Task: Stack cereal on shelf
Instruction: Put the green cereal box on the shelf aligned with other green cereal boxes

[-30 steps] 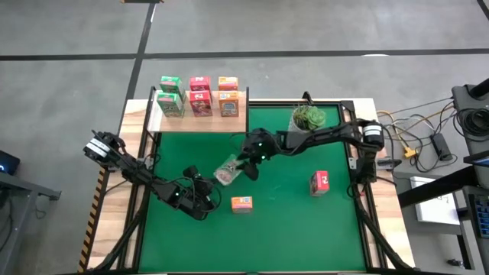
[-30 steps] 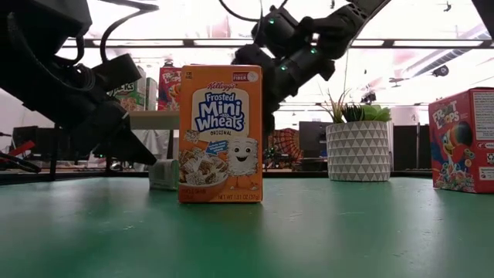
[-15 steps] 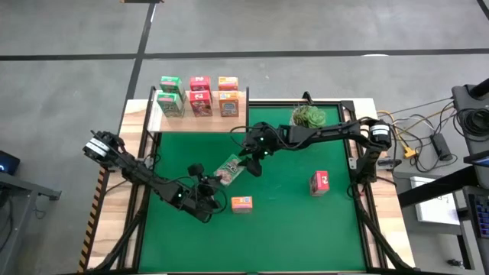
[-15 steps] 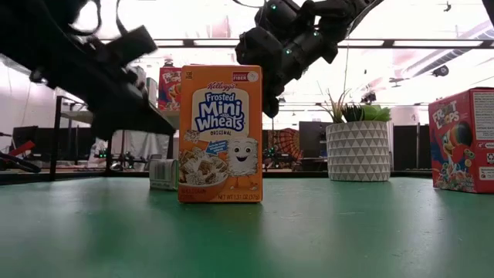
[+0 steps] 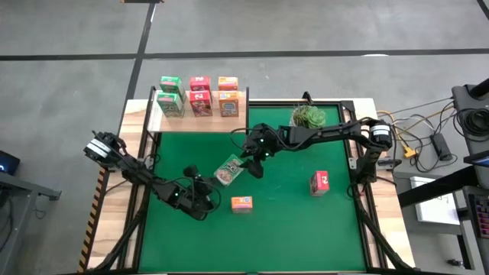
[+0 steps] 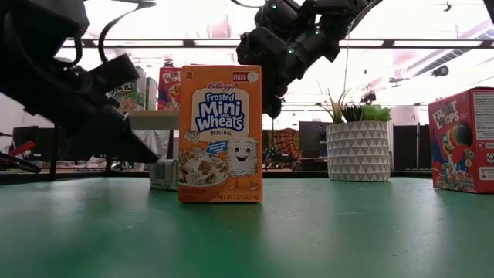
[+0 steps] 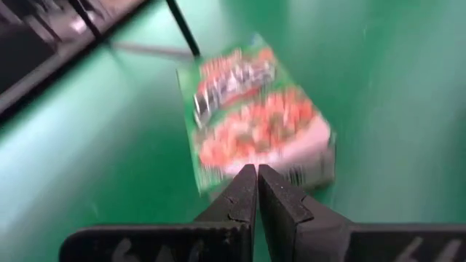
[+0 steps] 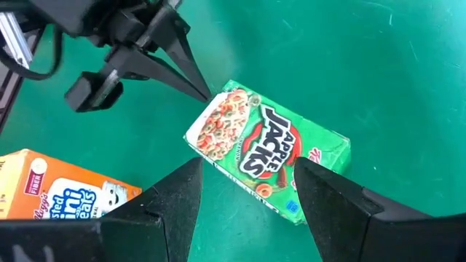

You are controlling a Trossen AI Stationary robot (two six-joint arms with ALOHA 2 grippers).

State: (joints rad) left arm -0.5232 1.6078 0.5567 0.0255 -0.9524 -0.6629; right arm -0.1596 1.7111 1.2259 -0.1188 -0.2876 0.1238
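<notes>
Closest to the low camera, an orange box (image 6: 220, 133) stands upright on the green mat (image 5: 306, 229), with a pink box (image 5: 319, 182) well apart, both waiting for their turn. Behind the orange box, a green box (image 8: 266, 149) lies flat on its back. The left gripper (image 7: 255, 191) is fully closed and holds nothing; its tip touches one corner of this box, probably to steady or turn it. The right gripper (image 8: 247, 191) hangs above the same box with fingers apart, empty, lined up over it as if to take it by the sides. Farther back is the plant pot (image 5: 307, 118). At the far edge, the shelf (image 5: 200, 122) carries six boxes already (image 5: 200, 95), arranged by colour, so three remain.
</notes>
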